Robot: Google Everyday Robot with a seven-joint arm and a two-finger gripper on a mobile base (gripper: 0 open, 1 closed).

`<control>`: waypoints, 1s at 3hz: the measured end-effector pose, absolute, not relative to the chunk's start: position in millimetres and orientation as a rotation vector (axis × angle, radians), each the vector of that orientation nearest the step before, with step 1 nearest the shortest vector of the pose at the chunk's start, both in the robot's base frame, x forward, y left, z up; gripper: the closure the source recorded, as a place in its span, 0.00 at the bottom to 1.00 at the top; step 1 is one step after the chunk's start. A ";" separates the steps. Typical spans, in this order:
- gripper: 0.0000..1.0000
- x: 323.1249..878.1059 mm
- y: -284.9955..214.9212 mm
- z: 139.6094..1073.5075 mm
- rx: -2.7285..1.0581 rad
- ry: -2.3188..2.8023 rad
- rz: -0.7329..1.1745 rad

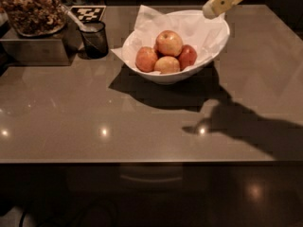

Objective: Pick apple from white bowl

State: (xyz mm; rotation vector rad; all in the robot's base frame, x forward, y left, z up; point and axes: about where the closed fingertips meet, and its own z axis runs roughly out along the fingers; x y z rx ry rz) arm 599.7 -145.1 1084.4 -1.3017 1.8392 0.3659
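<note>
Glossy white bowl (182,76), crumpled matt paper (150,21) lining it. Smooth apple (169,42), slight sheen. Polished surface (94,110) reflects lights. Matt cream plastic-looking gripper (214,8) above bowl's right rim. Glossy dark cup (95,39) left of bowl.

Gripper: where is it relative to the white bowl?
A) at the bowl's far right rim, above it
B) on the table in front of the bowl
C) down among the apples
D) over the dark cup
A: the gripper hangs at the upper right by the far right rim of the white bowl, clear of the apple on top of the pile and far from the dark cup.
</note>
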 end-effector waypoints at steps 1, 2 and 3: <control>0.00 625.2 -137.6 1071.8 -1.273 1.819 0.402; 0.00 649.8 -121.9 1058.6 -1.291 1.791 0.430; 0.00 664.3 -115.0 1038.4 -1.307 1.800 0.436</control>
